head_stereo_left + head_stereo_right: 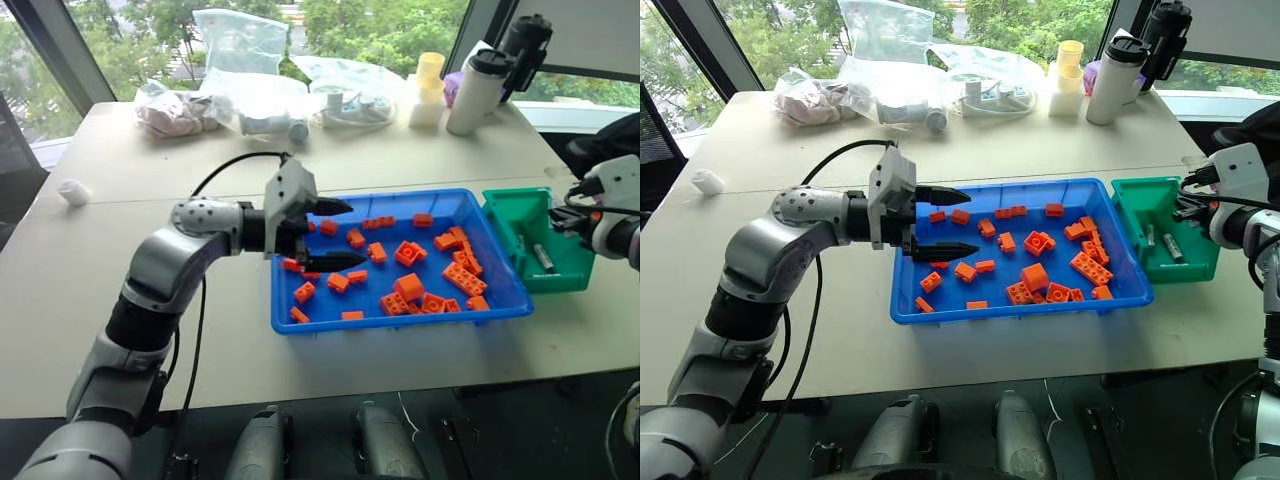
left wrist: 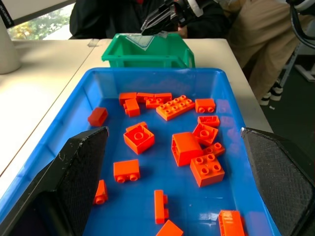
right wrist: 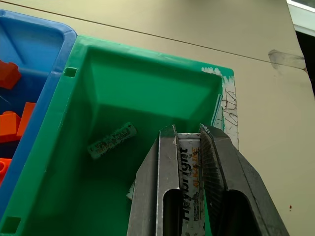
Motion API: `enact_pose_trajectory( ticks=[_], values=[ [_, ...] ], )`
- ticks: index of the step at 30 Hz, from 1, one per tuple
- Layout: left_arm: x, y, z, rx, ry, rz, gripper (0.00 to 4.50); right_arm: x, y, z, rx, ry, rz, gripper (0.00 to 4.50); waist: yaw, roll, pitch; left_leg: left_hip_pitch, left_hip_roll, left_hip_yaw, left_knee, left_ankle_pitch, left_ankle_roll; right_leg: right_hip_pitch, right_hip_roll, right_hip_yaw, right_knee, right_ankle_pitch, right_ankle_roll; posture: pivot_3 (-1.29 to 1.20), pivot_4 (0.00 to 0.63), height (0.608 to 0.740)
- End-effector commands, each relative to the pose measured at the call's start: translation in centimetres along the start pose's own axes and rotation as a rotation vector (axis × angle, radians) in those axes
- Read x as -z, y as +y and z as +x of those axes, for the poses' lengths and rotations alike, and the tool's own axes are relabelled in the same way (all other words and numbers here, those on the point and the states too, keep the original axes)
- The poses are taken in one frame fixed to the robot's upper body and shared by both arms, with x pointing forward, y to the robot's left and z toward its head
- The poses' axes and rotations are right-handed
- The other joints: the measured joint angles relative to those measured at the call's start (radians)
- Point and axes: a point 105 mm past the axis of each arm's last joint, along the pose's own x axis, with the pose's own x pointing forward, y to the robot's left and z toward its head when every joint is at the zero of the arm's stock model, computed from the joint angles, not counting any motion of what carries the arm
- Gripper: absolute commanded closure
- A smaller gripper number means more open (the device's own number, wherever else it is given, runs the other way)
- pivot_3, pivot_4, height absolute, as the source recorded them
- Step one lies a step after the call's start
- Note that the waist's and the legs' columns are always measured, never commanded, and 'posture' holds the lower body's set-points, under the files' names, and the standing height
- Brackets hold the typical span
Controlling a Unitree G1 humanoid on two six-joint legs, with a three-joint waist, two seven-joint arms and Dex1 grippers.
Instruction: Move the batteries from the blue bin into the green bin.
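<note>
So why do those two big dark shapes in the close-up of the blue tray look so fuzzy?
In the left wrist view they are the left gripper's own fingers, too near the lens to be sharp; the orange bricks beyond are crisp. In the right wrist view the battery clamped between the fingers reads clearly.

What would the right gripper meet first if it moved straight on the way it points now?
Probably the green bin's inner floor or far wall. The right gripper, shut on a battery, aims into it; depth is unclear.
</note>
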Motion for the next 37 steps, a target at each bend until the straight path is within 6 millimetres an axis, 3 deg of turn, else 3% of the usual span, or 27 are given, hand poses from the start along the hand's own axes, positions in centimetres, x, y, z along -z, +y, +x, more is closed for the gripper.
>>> enact_pose_trajectory(
  ticks=[1,5,10,14,19,21,23,27,33,37],
  values=[
    [-1.3,-0.3,0.4,0.028,-0.038,0.045,0.00,-1.1,-0.5,-0.5,0.012,-0.048,0.013,4.47,0.003,0.000,0.000,0.000,0.000,0.000,0.000,0.000,0.000,0.000,0.000,0.000,0.000,0.000,0.000,0.00,0.150,0.740],
    [-1.3,-0.3,0.4,0.029,-0.042,0.040,0.00,-1.0,0.0,-0.4,-0.010,-0.054,0.016,2.63,0.005,0.000,0.000,0.000,0.000,0.000,0.000,0.000,0.000,0.000,-0.001,0.000,0.000,0.000,0.000,0.00,0.150,0.740],
    [-1.2,0.2,-0.1,0.007,-0.038,0.033,0.00,-1.2,-0.5,-0.3,0.022,-0.060,-0.003,0.03,0.004,0.000,0.000,0.000,-0.001,0.000,0.000,0.000,0.000,0.000,-0.001,0.000,0.000,0.000,0.000,0.00,0.150,0.740],
    [-0.6,0.3,-2.0,-0.004,-0.013,-0.009,0.00,-3.3,1.0,-1.2,-0.087,-0.189,-0.065,0.03,0.002,0.000,0.000,0.000,0.000,0.000,0.000,0.000,0.000,0.000,0.000,0.000,0.000,0.000,0.000,0.00,0.150,0.740],
    [-0.1,0.1,-5.4,-0.059,0.021,-0.068,0.00,-5.6,2.8,-4.0,-0.252,-0.407,0.012,0.03,0.000,0.000,0.000,0.000,0.000,-0.001,0.000,0.000,0.000,0.000,0.000,0.000,0.000,0.000,0.000,0.00,0.150,0.740],
    [-0.4,0.3,-6.9,-0.108,0.005,-0.105,0.00,-4.9,3.2,-5.4,-0.314,-0.416,0.047,0.03,0.007,0.000,0.000,0.000,0.000,-0.001,0.000,0.000,0.000,0.000,0.000,0.000,0.000,0.000,0.000,0.00,0.150,0.740],
    [-0.2,0.2,-8.8,-0.168,0.022,-0.141,0.00,-2.7,4.2,-7.5,-0.442,-0.351,0.084,0.03,0.015,-0.001,0.000,-0.001,0.000,-0.002,0.000,0.000,0.000,0.001,-0.001,-0.001,-0.001,0.000,0.000,0.00,0.150,0.740],
    [0.1,-0.6,-11.0,-0.237,0.051,-0.215,0.00,-0.2,4.1,-10.1,-0.509,-0.258,0.172,0.03,0.025,-0.001,0.000,0.000,-0.001,-0.003,0.000,-0.001,0.001,0.004,-0.002,-0.002,-0.004,0.000,0.000,0.00,0.150,0.740],
    [1.6,-0.8,-11.9,-0.314,0.062,-0.291,0.00,1.7,4.2,-10.6,-0.516,-0.205,0.203,0.03,0.020,-0.001,0.000,0.018,0.000,-0.003,-0.003,-0.002,0.003,0.025,-0.001,-0.002,-0.011,0.000,0.000,0.00,0.150,0.740],
    [2.1,-0.9,-12.1,-0.349,0.049,-0.326,0.00,2.2,5.0,-9.9,-0.529,-0.197,0.205,0.03,0.018,-0.001,0.000,0.018,0.001,-0.003,-0.003,-0.002,0.003,0.025,-0.001,-0.002,-0.012,0.000,0.000,0.00,0.150,0.740]
  ],
)
